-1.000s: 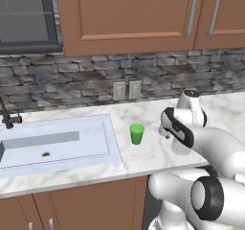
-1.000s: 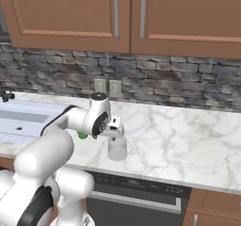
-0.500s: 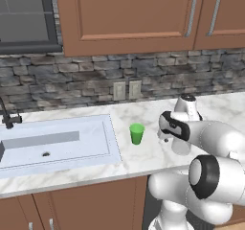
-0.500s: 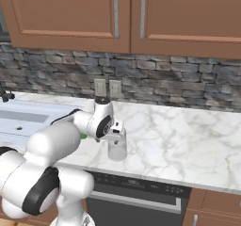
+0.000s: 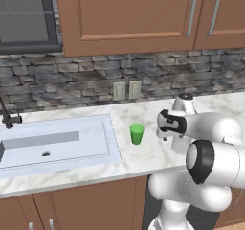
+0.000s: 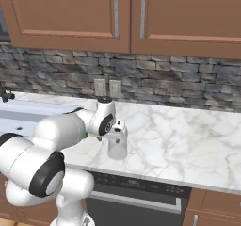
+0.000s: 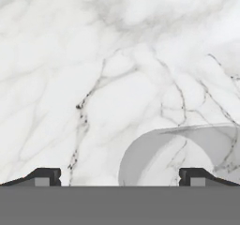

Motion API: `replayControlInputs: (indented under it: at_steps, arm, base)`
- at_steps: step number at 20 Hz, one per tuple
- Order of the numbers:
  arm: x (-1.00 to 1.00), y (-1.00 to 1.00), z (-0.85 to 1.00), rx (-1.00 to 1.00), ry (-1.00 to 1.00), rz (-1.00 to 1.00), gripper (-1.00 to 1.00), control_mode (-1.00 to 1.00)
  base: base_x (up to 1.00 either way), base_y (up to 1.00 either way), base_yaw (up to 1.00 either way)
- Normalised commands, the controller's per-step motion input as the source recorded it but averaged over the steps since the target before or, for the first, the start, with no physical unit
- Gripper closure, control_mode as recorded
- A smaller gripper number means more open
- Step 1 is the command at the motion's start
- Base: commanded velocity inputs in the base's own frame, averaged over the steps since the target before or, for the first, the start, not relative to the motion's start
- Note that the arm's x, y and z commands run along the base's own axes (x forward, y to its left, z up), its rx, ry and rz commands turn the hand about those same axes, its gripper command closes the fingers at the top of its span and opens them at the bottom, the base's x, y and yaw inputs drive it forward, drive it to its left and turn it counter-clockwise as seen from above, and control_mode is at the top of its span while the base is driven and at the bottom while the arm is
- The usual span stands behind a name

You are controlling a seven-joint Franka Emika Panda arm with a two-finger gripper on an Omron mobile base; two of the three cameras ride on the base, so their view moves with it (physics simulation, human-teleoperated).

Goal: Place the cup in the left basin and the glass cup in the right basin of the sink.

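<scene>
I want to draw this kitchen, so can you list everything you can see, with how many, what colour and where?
cup: one, bright green, on the counter just right of the sink.
glass cup: one, see-through pale grey, on the counter below the robot's hand.
sink: one, pale bluish-white, set in the counter at the left, with a small dark drain hole.
tap: one, thin and dark, at the back left of the sink.
counter: one, white marble with grey veins.
wall sockets: two, pale, on the grey stone wall.
cupboards: brown wood, above and below the counter.
window: one, dark frame, top left.
hand: one, white with two dark fingertips spread apart, directly over the glass cup.
</scene>
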Motion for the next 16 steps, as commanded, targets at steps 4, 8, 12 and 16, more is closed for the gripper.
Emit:
replayControlInputs:
  at_steps: [4, 8, 12, 16]
  arm:
    - [0.12, -0.02, -0.09, 0.00, 0.00, 0.00, -1.00, -1.00]
    - [0.00, 0.00, -0.35, 0.00, 0.00, 0.00, 1.00, -1.00]
    - [-0.03, 0.00, -0.33, 0.00, 0.00, 0.00, 1.00, -1.00]
    - [-0.23, 0.00, -0.08, 0.00, -0.01, 0.00, 1.00, -1.00]
  base:
    - [0.00, 0.00, 0.00]
    - [0.00, 0.00, 0.00]
    - [0.00, 0.00, 0.00]
    - [0.00, 0.00, 0.00]
